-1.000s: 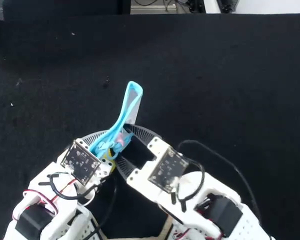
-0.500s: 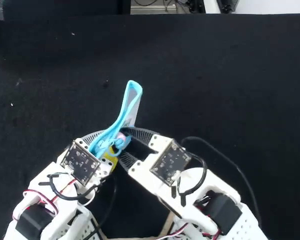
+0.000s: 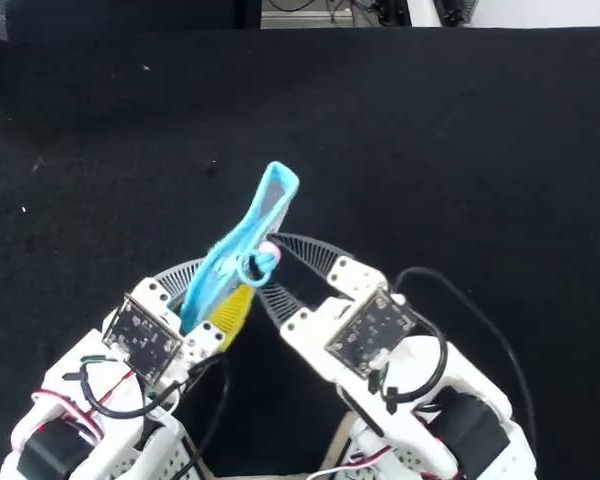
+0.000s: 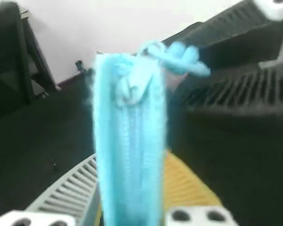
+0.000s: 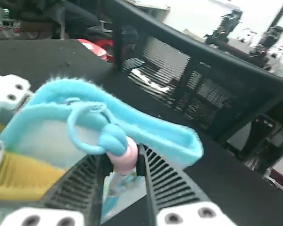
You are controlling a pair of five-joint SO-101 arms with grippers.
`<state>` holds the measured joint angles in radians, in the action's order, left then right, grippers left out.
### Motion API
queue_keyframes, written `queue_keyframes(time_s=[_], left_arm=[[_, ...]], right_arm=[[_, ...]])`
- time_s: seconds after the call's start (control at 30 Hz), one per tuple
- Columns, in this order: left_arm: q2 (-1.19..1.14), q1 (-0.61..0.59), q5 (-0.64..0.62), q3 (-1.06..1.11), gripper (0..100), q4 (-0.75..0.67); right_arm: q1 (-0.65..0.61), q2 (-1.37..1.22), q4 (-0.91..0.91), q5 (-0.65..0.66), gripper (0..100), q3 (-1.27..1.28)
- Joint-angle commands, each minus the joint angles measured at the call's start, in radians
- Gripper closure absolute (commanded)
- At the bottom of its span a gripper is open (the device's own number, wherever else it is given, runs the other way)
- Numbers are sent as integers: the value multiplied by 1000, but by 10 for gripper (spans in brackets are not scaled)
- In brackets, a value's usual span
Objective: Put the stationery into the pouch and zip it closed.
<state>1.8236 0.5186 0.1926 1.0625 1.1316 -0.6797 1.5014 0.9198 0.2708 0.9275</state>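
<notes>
I find the blue fuzzy pouch [image 3: 242, 245] held up between the two arms over the near part of the black table [image 3: 460, 180]. It is tilted, with its free end pointing away from the arm bases. The left gripper [image 4: 132, 202] is clamped on the pouch's lower end, with the grey ribbed finger [image 4: 66, 197] against one face and the yellow-padded finger [image 4: 191, 188] against the other. The right gripper [image 5: 121, 165] is pinched on a pink bead [image 5: 126, 157], which sits at the knot of a blue cord loop [image 5: 85, 134] on the pouch's upper edge, roughly midway along. The two grippers are close together but apart. I cannot tell whether the zip is open or closed.
</notes>
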Motion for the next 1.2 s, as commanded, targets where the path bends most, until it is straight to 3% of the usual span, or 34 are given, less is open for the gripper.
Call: queue_keyframes(time_s=[0.0, 0.57, 0.73, 1.17], left_arm=[[3, 7, -54, -76, 816, 32], [5, 7, -66, -159, 817, 60], [5, 7, -66, -162, 970, 60], [5, 7, -66, -168, 970, 167]], right_arm=[[28, 7, -11, 11, 988, -8], [28, 13, -6, 11, 988, 28], [32, 15, -5, 87, 988, 28], [63, 7, -9, 91, 988, -74]])
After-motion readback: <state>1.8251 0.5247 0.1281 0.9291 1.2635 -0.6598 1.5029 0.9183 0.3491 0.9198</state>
